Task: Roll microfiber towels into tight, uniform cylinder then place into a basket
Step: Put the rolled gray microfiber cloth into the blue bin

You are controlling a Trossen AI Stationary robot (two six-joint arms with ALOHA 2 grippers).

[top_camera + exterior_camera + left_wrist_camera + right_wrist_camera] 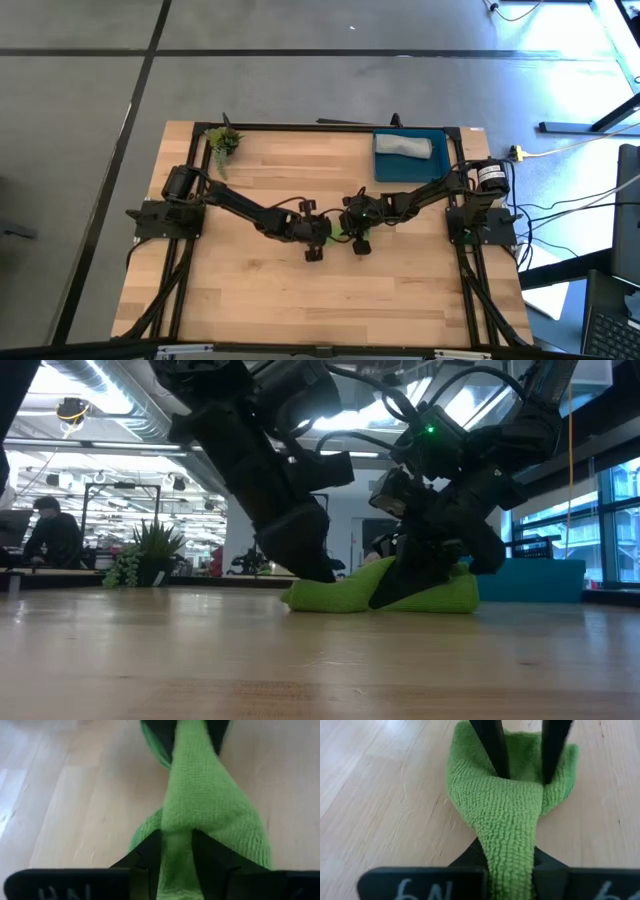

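- high view: both arms meet at mid-worktop. left claw (318, 240) and right claw (352, 236) sit just beside each other over the green towel (338, 233), which is mostly hidden beneath them. grey towel (404, 146), rolled, already lies in the basket (385, 166) at the far right corner. a plant (223, 141) stands at the far left corner. worktop (260, 290) is bare boards all round the claws, and both are well apart from every edge.
- low view: green towel (385, 588) lies as a lumpy, uneven bundle on the boards, one claw pressing in at each end. basket (540, 580) shows behind to the right, plant (150, 555) far off left. a person (50, 535) sits in the room beyond, well apart from the rig.
- left wrist view: left claw (176, 862) is part open around a fold of the green towel (200, 805), cloth bunched between its fingers (145, 855). the other arm's fingers pinch the far end.
- right wrist view: right claw (509, 865) is clamped tight on the opposite end of the green towel (495, 795). the left arm's fingers stand in the cloth beyond.
- judgement: step in hand is rolling the second towel. the roll is loose and not uniform, so the task is about half done.
- next move: tighten the bundle evenly along its length, then lift it clear and carry it to the basket, setting it beside the grey roll. the path there is open. the risk is the roll slackening on release.
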